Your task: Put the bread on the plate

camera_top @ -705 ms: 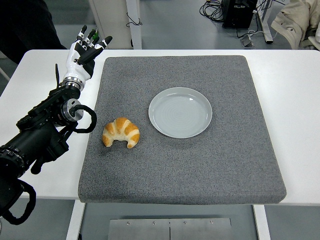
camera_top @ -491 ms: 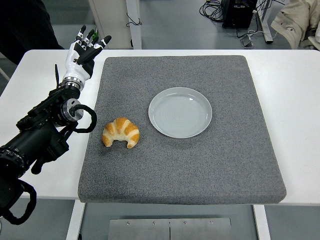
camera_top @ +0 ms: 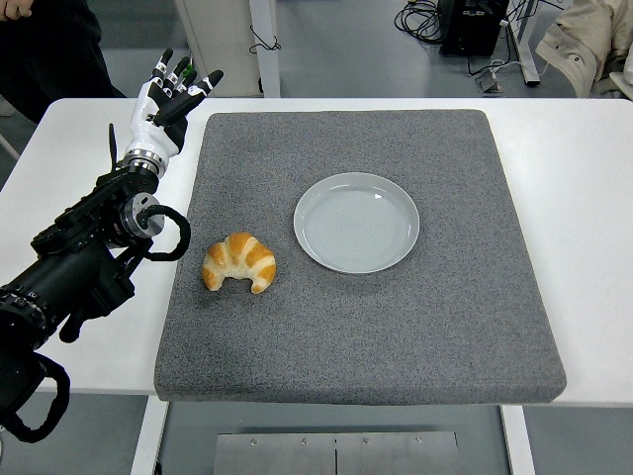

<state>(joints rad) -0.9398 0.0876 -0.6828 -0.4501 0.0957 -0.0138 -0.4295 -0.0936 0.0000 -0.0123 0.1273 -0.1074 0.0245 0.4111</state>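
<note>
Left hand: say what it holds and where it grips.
Nothing. The left hand is open over the table's far left, apart from the croissant, which lies on the grey mat beside the plate.

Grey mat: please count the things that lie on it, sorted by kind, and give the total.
Croissant: 1
Plate: 1
Total on the grey mat: 2
The left hand is open beside the mat, over the white table, and is not counted.
</note>
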